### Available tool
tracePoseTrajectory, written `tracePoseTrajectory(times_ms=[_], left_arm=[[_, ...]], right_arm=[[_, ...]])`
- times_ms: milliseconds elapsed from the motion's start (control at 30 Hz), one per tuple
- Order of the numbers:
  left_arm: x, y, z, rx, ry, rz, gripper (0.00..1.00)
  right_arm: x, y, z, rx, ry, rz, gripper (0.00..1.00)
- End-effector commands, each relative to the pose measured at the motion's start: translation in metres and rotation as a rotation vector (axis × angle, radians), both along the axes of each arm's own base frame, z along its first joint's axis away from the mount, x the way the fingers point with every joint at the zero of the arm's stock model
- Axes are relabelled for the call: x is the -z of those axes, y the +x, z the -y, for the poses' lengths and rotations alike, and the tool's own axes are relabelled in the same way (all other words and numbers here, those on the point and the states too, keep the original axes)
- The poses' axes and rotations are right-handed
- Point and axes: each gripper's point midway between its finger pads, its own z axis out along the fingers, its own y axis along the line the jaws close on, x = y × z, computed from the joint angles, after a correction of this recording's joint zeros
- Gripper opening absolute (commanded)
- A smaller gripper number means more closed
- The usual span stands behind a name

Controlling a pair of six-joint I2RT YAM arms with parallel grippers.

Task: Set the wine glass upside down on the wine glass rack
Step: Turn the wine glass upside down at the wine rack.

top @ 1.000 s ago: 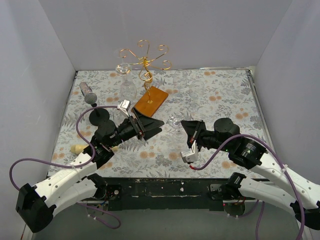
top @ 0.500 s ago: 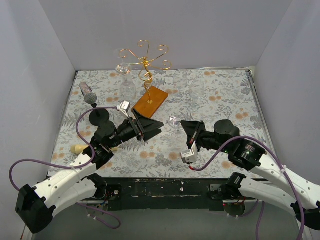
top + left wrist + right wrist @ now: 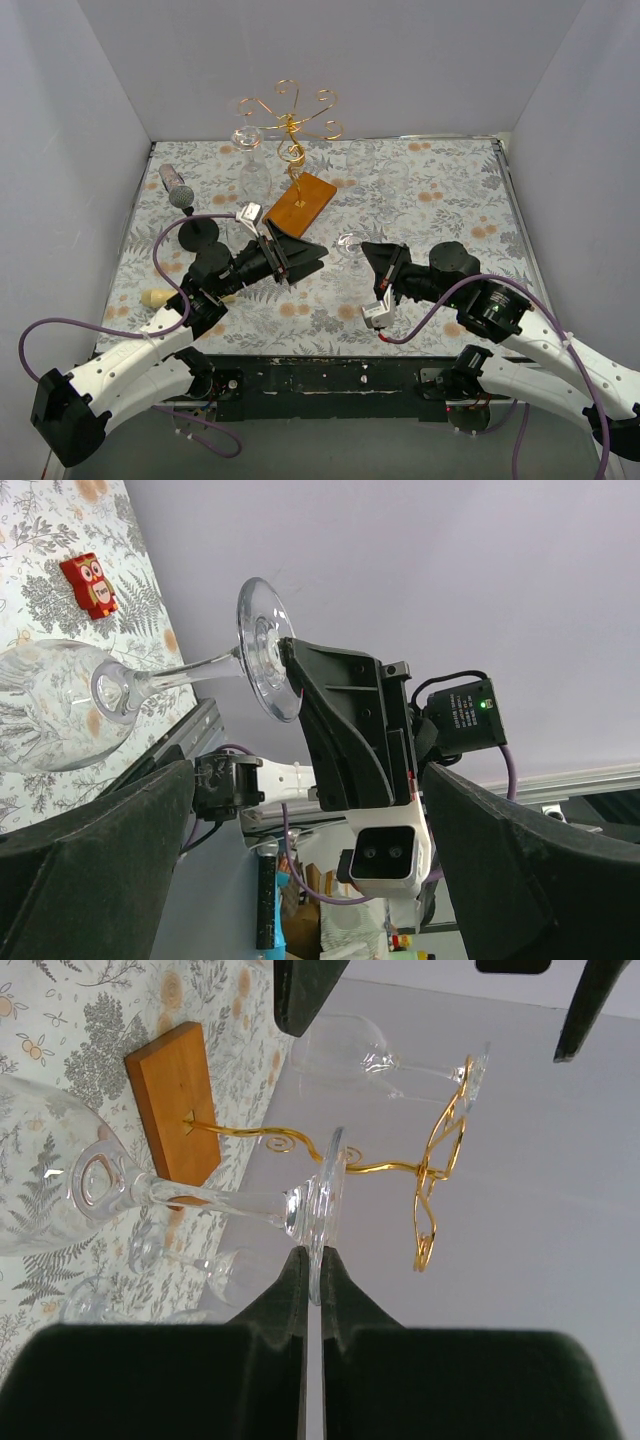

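"Barely anything has been shifted: the wine glass is kept clamped by its foot in the right gripper, over the worktop's middle."

"The left gripper is held wide apart; the rack, at eleven o'clock, is not yet reached."

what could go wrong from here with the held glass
The right gripper pinches the clear stemmed wine glass only by the thin edge of its foot, so it could pivot or slip. The tall copper-gold wire rack already holds another clear glass; swinging in could knock it. The open left gripper sits close and might bump the bowl.
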Motion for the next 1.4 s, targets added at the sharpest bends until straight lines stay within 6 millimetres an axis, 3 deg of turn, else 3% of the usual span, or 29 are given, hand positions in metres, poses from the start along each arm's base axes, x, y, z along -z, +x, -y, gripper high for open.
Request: tracePoseTrajectory(times_ms=[0,833,1367], left_arm=[[-0.008,-0.007,-0.002,0.028,-0.079,-0.106,0.98],[-0.007,-0.008,0.002,0.051,-0.089,-0.11,0.98],[-0.006,0.001,0.012,0.052,-0.091,-0.129,0.98]], right_arm=[[-0.041,0.0,-0.002,-0.002,0.117,0.11,0.01],[-0.042,-0.001,-0.002,-0.004,0.127,0.128,0.01],[-0.043,-0.003,-0.005,-0.023,0.136,0.144,0.01]])
